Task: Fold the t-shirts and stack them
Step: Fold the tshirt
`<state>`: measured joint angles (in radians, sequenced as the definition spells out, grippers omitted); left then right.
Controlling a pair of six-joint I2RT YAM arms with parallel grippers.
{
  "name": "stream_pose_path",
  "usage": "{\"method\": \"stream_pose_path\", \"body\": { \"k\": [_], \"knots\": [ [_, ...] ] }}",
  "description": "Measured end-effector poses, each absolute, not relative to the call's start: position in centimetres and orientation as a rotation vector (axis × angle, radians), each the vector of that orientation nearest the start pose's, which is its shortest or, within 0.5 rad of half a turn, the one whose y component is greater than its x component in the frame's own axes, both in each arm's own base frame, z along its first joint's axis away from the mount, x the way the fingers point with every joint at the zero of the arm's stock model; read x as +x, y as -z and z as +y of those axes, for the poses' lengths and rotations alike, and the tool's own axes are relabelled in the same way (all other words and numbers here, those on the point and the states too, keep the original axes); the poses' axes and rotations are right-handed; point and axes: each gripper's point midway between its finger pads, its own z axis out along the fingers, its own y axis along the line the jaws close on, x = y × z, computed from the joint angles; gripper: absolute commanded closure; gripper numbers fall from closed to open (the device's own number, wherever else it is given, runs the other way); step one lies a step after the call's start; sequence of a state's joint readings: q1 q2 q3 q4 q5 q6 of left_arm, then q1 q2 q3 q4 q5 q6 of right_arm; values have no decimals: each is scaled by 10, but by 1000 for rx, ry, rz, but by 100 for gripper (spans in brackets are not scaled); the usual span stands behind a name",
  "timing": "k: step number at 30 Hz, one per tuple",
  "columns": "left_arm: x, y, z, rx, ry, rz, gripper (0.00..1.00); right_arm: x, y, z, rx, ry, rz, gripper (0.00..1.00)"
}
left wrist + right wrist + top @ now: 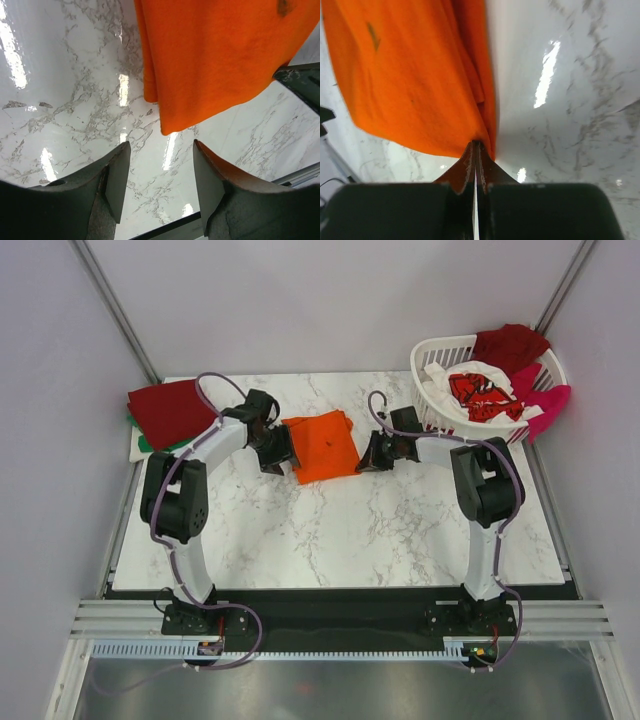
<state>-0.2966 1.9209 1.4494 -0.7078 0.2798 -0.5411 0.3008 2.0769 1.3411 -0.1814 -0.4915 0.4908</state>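
**Right pincer pinches the orange shirt, left pincer open beside it**

Top external view: both arms reach forward and bend inward over the marble surface (340, 530). The folded orange t-shirt (325, 445) lies between them at mid-surface. The left pincer (287, 460) sits at the shirt's left edge and the right pincer (368, 460) at its right edge. A dark red t-shirt (170, 410) lies at the far left corner over a green one (150, 443). The white laundry basket (440, 355) at the far right holds a white shirt with red print (480, 390), with magenta (548, 405) and dark red (510, 343) cloth on its rim.

Left wrist view: the left pincer (161, 150) is spread wide and holds nothing. A corner of the orange t-shirt (220, 55) lies just ahead of the gap.

Right wrist view: the right pincer (475, 150) is pressed together on the edge of the orange t-shirt (415, 80).
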Motion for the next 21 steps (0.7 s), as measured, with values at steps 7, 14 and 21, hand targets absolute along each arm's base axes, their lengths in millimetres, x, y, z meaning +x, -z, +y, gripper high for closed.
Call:
{"method": "stream_pose_path", "body": {
  "k": [7, 14, 21],
  "knots": [
    [388, -89, -208, -194, 623, 2756, 43, 402, -17, 233, 44, -994, 2536, 100],
    [390, -92, -245, -84, 657, 2720, 47, 381, -19, 226, 42, -955, 2550, 99],
    [368, -37, -249, -76, 593, 2832, 48, 371, -44, 209, 15, -794, 2603, 93]
  ]
}}
